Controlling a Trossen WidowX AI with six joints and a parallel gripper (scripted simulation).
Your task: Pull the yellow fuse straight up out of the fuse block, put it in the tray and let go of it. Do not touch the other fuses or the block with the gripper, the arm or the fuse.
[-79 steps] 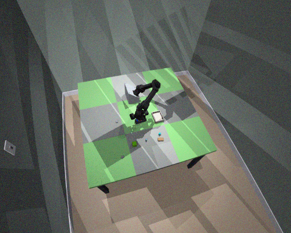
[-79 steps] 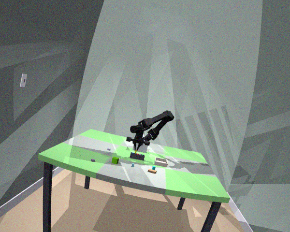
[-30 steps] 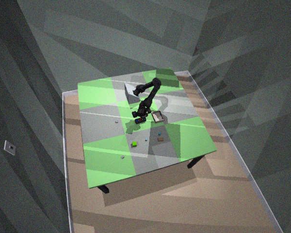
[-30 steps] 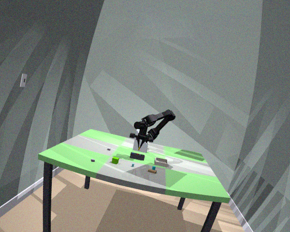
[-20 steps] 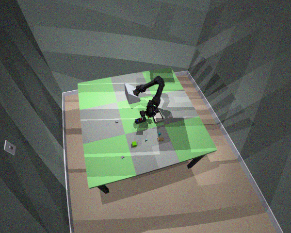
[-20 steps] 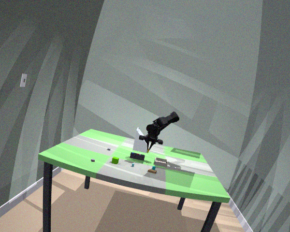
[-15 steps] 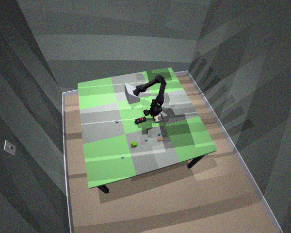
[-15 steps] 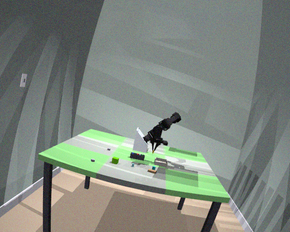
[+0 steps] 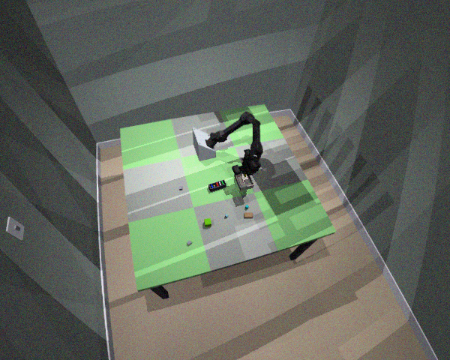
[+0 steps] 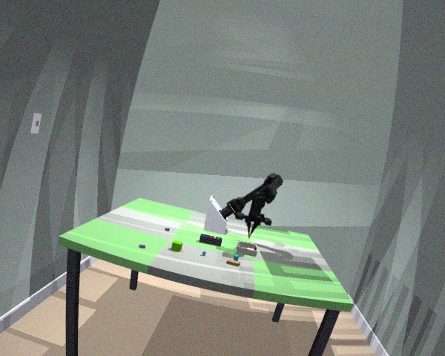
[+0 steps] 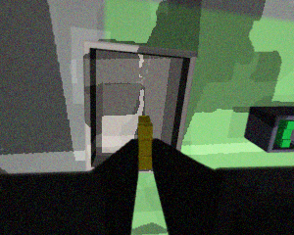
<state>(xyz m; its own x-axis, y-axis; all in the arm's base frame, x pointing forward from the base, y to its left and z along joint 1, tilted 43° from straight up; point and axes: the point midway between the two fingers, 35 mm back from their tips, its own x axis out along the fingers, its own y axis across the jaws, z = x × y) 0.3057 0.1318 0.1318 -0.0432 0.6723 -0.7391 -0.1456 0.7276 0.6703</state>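
We see our end effector [image 11: 146, 168] clamped on the yellow fuse [image 11: 145, 142], hanging above the tray [image 11: 183, 105], apart from the fuse block [image 11: 276, 128].

Arm [image 10: 261, 199] bent over, pincer [image 10: 249, 233] pointing down, clamped.
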